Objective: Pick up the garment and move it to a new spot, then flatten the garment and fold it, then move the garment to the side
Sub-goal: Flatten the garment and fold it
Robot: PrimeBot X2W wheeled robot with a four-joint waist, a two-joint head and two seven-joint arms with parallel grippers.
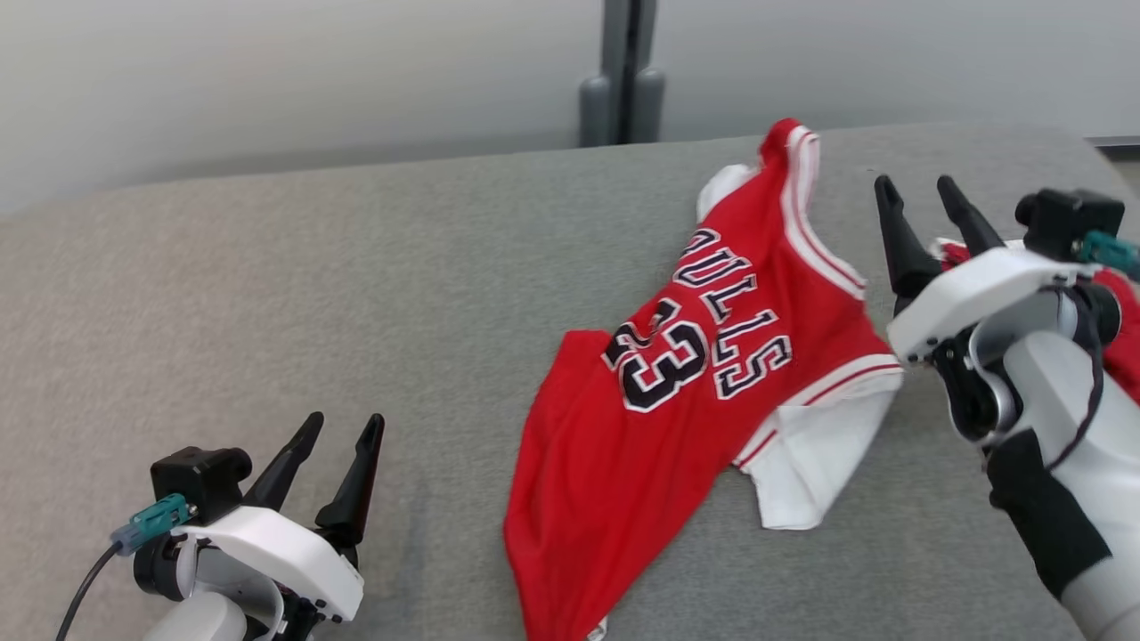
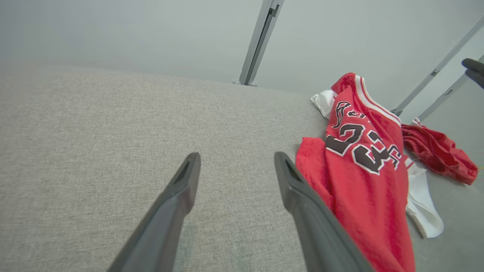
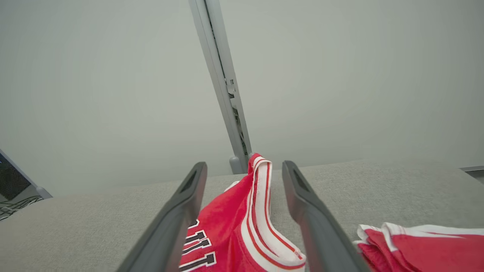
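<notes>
Both your jaws apart, empty. Pinch opposite edges of the crumpled red basketball jersey point(image 1: 677, 392), pull it flat on the grey fabric surface point(image 1: 267, 294).

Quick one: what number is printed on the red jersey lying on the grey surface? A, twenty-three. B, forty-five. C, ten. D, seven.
A: the jersey carries large black, white-edged digits reading 23 next to the lettering BULLS.
</notes>
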